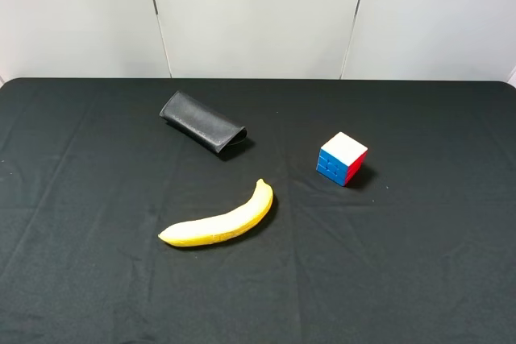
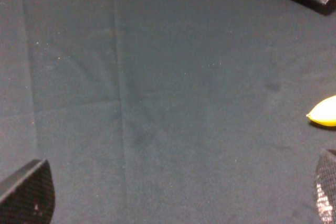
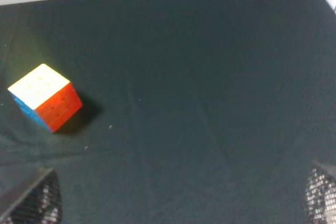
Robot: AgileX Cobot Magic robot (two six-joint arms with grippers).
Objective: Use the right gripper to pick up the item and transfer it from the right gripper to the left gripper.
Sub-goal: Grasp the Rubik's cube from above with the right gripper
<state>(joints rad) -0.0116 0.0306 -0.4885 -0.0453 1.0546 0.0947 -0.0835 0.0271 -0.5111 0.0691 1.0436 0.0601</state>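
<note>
High view: the small white, blue and red tiled puzzle cube (image 1: 342,159) sits right of centre on black cloth (image 1: 419,263), apart from the yellow banana (image 1: 218,221) and the black leather case (image 1: 202,123). Left wrist: the left gripper (image 2: 176,198) has its fingers spread wide. Right wrist: the right gripper (image 3: 178,200) is likewise spread, clear of the cube.

Shows a small white-topped, blue-and-red-sided puzzle cube (image 1: 343,159) sitting right of centre on a black cloth-covered table (image 1: 81,279). Left of it, shows a curved yellow banana (image 1: 219,221) nearer the front and a black leather case (image 1: 201,121) farther back, all apart.
</note>
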